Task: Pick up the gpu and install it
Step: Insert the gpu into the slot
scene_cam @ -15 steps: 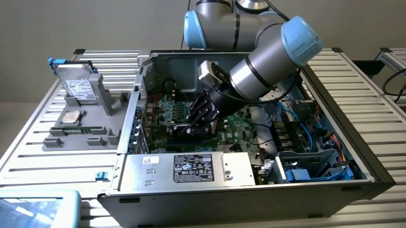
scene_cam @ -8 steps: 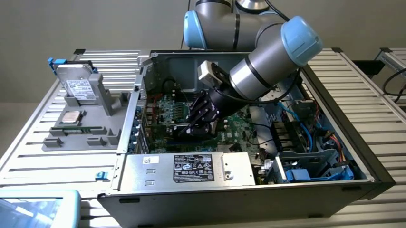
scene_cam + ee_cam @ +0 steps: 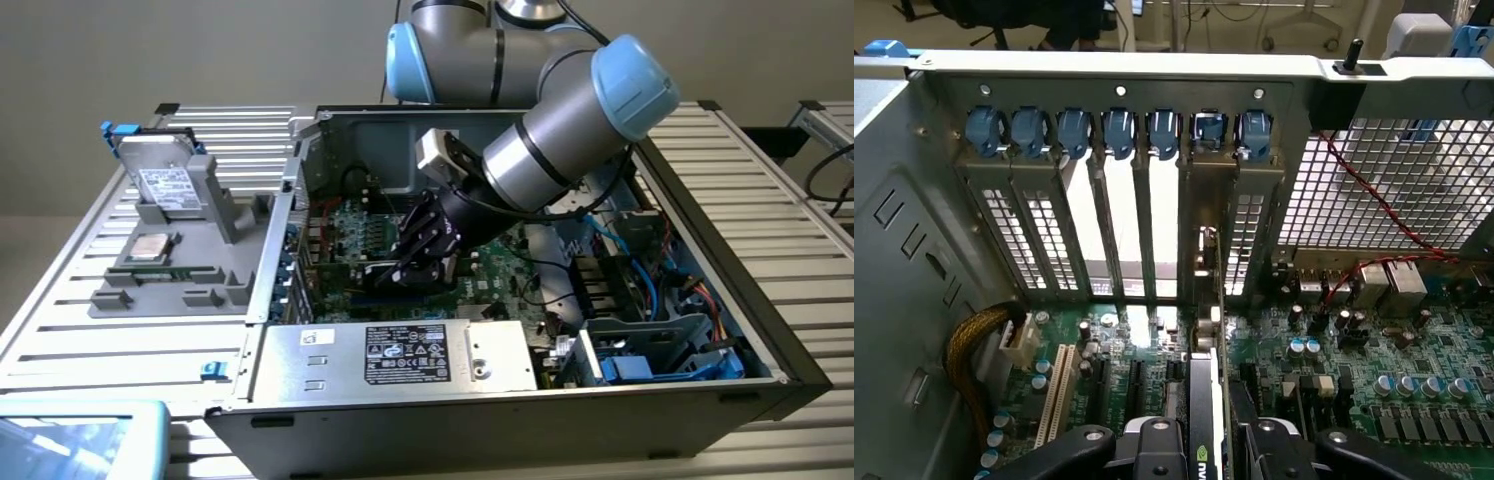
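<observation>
Hand: we see our hand (image 3: 1206, 440) clamped on the gpu (image 3: 1206, 400), edge-on.
Placement: lowered inside the case (image 3: 747, 340), bracket toward the rear slots (image 3: 1154, 230), so it meets the motherboard (image 3: 1354, 340).

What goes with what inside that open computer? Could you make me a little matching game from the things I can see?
Things:
1. gpu
2. hard drive
3. power supply
4. slot clips

Descriptions:
A. blue, in a row above the rear slots
B. held edge-on between the gripper fingers, over the motherboard
C. silver box with a white label, at the case's near edge
D. outside the case, propped on a grey stand

Pairs: 1-B, 2-D, 3-C, 4-A
</observation>
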`<state>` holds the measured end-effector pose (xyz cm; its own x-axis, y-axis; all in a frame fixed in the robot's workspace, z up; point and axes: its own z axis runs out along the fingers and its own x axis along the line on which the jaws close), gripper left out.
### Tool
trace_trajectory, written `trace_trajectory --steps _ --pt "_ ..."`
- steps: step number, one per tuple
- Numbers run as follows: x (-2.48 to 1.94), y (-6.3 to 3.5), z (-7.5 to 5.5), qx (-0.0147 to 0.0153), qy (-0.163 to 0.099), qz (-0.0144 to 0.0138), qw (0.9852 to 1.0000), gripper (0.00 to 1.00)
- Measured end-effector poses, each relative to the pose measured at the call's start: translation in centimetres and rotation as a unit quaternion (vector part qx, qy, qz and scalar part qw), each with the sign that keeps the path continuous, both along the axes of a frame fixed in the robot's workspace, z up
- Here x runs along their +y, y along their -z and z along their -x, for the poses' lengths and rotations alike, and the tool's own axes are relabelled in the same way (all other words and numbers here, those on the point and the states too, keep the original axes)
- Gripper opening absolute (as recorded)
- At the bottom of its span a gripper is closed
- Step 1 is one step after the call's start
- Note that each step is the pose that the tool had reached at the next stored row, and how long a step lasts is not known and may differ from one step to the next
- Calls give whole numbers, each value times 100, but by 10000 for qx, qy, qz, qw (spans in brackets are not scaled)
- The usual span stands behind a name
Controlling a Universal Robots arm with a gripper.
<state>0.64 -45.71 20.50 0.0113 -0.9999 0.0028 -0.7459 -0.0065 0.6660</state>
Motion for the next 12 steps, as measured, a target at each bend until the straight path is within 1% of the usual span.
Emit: trace_trajectory --steps 12 --pt "-8 0 9 0 -2 -9 10000 28"
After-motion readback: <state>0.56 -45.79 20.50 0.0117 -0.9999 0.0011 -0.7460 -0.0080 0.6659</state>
